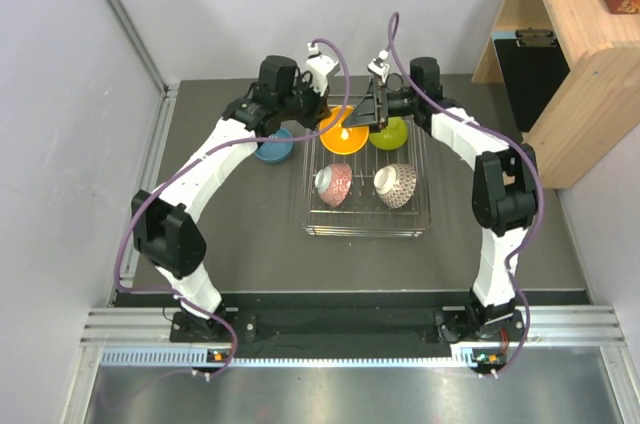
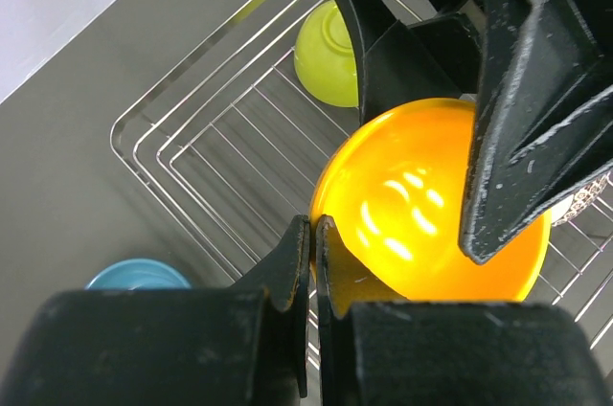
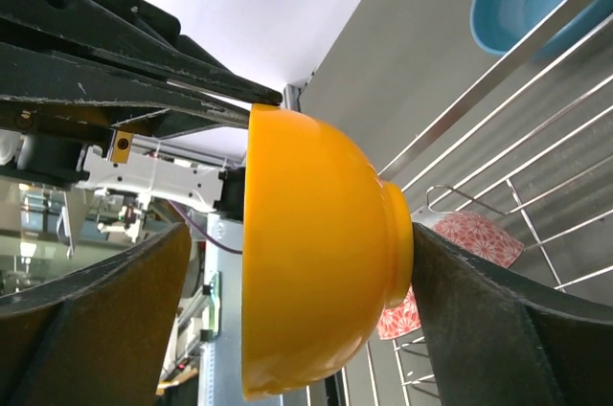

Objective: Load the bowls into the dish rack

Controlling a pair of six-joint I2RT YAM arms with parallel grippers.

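The wire dish rack [image 1: 366,230] holds a lime-yellow bowl [image 1: 391,132] at its back right, a pinkish-red patterned bowl [image 1: 334,184] and a brownish-grey patterned bowl [image 1: 396,185] at its front. The orange bowl [image 1: 343,134] hangs tilted over the rack's back left. My left gripper [image 2: 313,229] is shut on the orange bowl's [image 2: 431,205] rim. My right gripper [image 3: 299,234] is open and straddles the orange bowl [image 3: 316,253]: one finger touches its foot, the other stands apart from its rim. The blue bowl [image 1: 274,147] sits on the table left of the rack.
A wooden shelf unit [image 1: 585,74] stands at the right rear, with books on top. A metal rail [image 1: 160,134] runs along the table's left side. Both arms meet over the rack's back edge.
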